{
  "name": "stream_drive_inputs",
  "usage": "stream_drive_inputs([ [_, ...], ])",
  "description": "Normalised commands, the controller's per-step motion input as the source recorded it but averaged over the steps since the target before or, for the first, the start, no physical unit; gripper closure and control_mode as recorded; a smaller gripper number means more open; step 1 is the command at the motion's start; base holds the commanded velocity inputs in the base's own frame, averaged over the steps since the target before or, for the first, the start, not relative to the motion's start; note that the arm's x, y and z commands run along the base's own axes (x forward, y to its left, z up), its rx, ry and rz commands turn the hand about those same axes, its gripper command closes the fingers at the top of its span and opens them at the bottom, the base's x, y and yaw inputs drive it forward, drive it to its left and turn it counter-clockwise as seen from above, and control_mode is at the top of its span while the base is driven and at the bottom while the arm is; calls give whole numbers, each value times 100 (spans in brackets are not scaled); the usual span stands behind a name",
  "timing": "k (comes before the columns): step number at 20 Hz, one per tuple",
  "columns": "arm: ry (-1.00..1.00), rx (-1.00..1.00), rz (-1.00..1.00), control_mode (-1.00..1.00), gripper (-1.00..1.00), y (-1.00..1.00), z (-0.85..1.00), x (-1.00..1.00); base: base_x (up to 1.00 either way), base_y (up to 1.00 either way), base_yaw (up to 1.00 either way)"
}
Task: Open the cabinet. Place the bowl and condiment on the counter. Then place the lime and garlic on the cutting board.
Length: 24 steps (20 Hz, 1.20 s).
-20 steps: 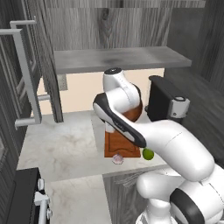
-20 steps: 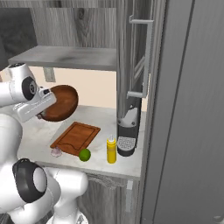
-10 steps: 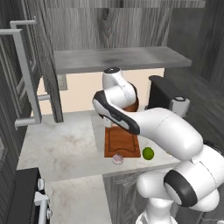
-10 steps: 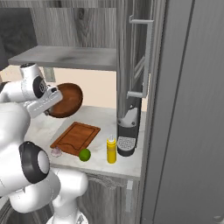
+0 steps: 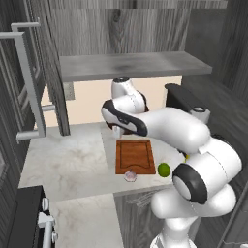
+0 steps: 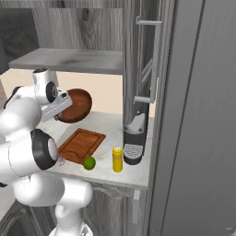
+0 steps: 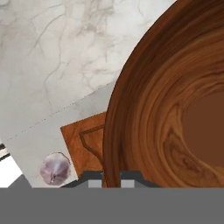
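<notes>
- Bowl [image 6: 74, 105]: dark reddish-brown wood, glossy, with ringed grain inside.
- Cutting board [image 6: 82, 144]: reddish-brown wood, darker groove line round the rim.
- Lime [image 6: 89, 162]: bright green, plain.
- Garlic [image 7: 55, 169]: pale pinkish-white with faint purple streaks.
- Squeeze bottle [image 6: 118, 158]: yellow body, pale cap.
- Counter [image 5: 72, 160]: light grey-white stone, thin grey marbled veins.
- Cabinet [image 5: 29, 85]: dark grey woodgrain doors, lighter grey bar handles, grey shelf.
- Coffee machine [image 6: 135, 139]: black and grey.
- Back wall [image 5: 94, 101]: plain pale beige.
- Arm [image 5: 169, 128]: white shells, dark joints.
</notes>
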Motion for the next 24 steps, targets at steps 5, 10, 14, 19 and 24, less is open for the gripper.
stream_drive_inputs([
  [5,1,1,0,-100,100,0,-20,43,0,0,0],
  [10,0,0,0,-100,100,0,-23,31,0,0,0],
  [14,1,0,0,-100,100,0,-31,26,0,0,0],
  [19,0,0,0,-100,100,0,-33,27,0,0,0],
  [24,0,0,0,-100,100,0,-25,26,0,0,0],
])
